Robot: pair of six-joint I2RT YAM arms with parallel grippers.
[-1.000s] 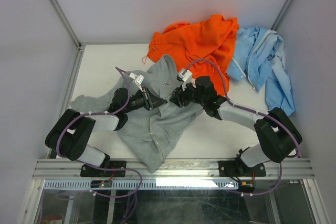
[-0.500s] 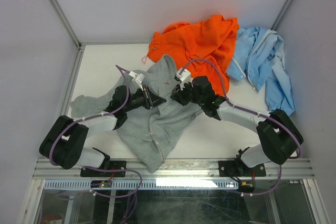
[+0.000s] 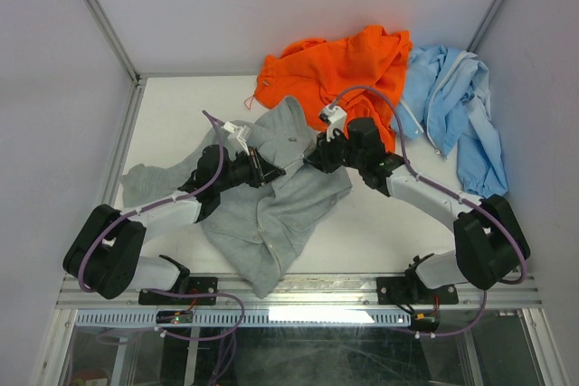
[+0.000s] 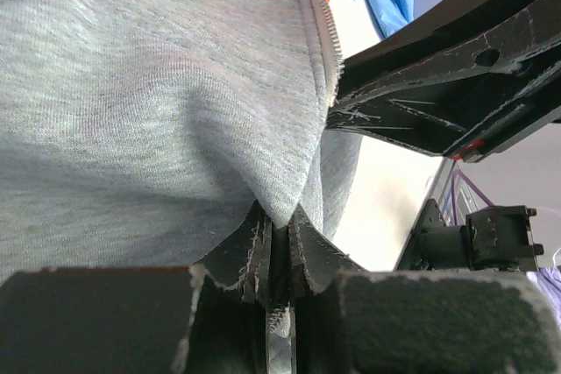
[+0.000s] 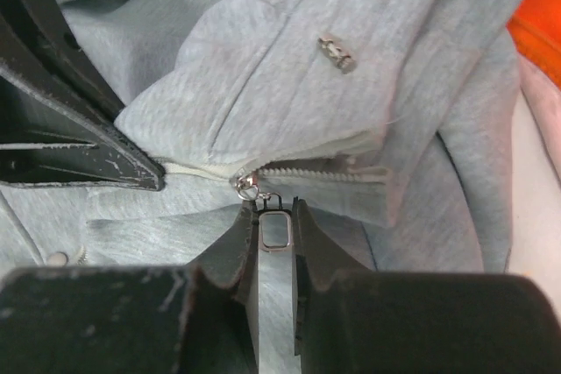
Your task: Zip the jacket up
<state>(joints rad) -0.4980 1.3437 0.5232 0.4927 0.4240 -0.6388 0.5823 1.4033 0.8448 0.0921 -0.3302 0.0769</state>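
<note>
jacket (image 3: 271,214): heather-grey fleece with a soft, fine-knit nap. It lies rumpled on the table between the two arms, with the hood toward the far side, one sleeve trailing off to the left and the hem near the front rail.
zipper (image 5: 324,171): pale tape with small, close teeth, running sideways across the right wrist view along a thick folded edge of fleece.
zipper pull (image 5: 274,231): a small rectangular loop of bright metal, linked to the slider by a little ring.
left gripper (image 4: 279,243): dark, scuffed fingers pressed together on a peaked fold of the grey fleece, just beside the zipper's edge.
right gripper (image 5: 272,227): its fingers are closed in on the zipper pull and pinch it, with the slider just above the tips.
metal tag (image 5: 337,52): a small silvery oblong fixed to the fleece above the zipper.
orange garment (image 3: 344,70): bright and bunched into soft folds at the far side, touching the jacket's hood.
light blue jacket (image 3: 452,106): thinner, smoother cloth heaped in the far right corner, against the orange garment.
table (image 3: 172,115): white, flat and matt.
</note>
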